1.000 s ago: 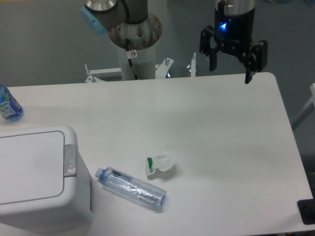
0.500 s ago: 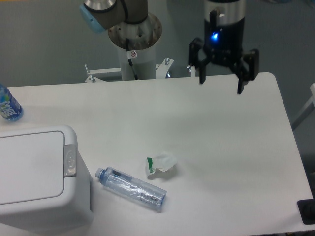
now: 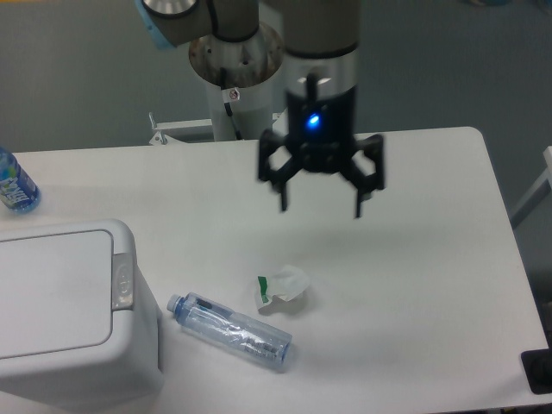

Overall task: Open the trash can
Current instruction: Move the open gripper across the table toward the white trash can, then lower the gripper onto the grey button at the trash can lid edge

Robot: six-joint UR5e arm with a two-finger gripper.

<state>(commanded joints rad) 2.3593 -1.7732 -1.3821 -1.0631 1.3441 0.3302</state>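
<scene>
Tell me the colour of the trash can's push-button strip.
Grey, on the white trash can; the fixed camera shows it.

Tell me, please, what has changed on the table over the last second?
The open, empty pincer swept from the table's far right edge leftward and nearer, toward the trash can. The lid is shut as before; lying bottle, crumpled wrapper and blue bottle stayed put.

clear plastic bottle (image 3: 231, 331) lying on the white tabletop (image 3: 414, 259), crumpled white-and-green wrapper (image 3: 280, 288) near it, blue-labelled bottle (image 3: 13, 184) at left edge
</scene>
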